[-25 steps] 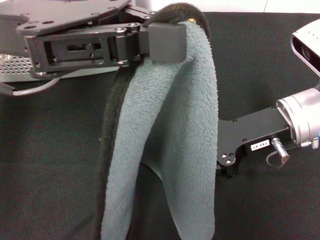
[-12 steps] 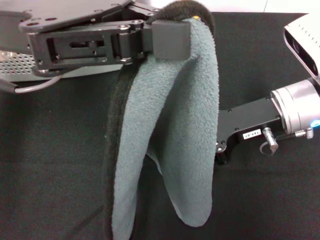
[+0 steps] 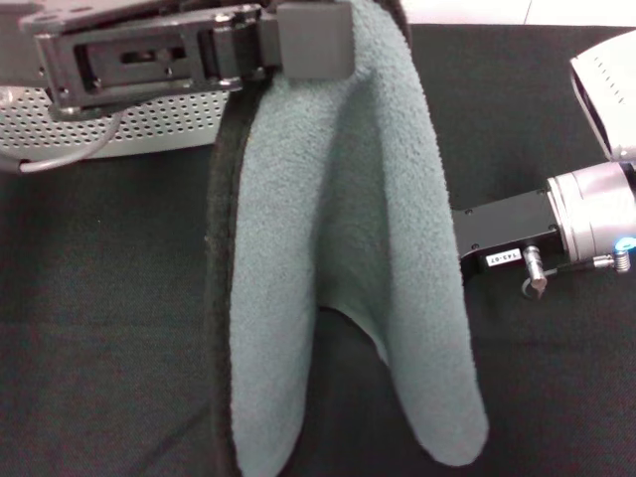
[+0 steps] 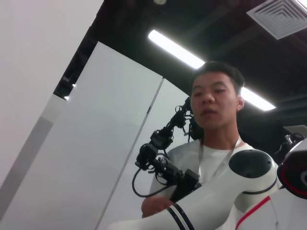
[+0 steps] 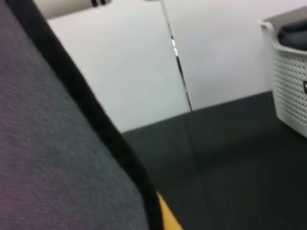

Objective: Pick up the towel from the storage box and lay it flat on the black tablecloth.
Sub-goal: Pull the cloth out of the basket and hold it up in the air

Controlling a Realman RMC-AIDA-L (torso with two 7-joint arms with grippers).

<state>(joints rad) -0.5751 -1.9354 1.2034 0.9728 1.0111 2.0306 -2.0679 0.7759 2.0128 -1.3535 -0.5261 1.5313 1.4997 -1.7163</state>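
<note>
Close to the head camera, the towel [image 3: 338, 258] hangs in a long drooping fold above the black tablecloth [image 3: 99, 328], lifted clear so it can be spread out. Its top edge is clamped in the left gripper [image 3: 298, 40], whose pads are closed tight on the fleece and bear all its weight. Beside it, the right gripper [image 3: 467, 243] has reached the hanging side, probably to take a 2nd hold; its fingers are hidden behind the fabric, so I cannot tell their state. Farther back sits the storage box [image 3: 139, 129].
</note>
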